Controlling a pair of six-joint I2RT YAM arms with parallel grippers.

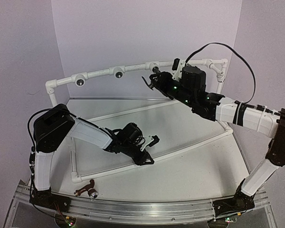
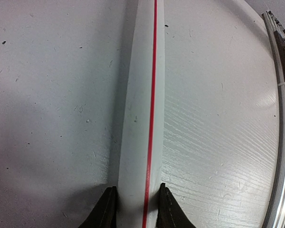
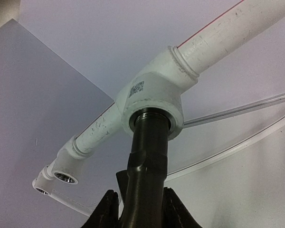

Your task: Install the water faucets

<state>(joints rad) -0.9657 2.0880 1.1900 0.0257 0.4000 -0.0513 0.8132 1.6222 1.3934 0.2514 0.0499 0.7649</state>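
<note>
Now right gripper (image 3: pixel 141 205) jaws narrow, clamped on black faucet (image 3: pixel 149 152), its end seated in tee socket (image 3: pixel 154 102). Left gripper (image 2: pixel 137 202) pinches red-striped pipe (image 2: pixel 142 118). Reddish-brown faucet (image 1: pixel 85 190) lies apart on table (image 1: pixel 194 166).

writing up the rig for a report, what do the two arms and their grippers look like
The left arm and right arm have white link covers between bulky black joint housings. Small green lights dot the right arm's black sections, and a thin black cable loops above it. The left gripper and right gripper end in black tapered fingers.
</note>
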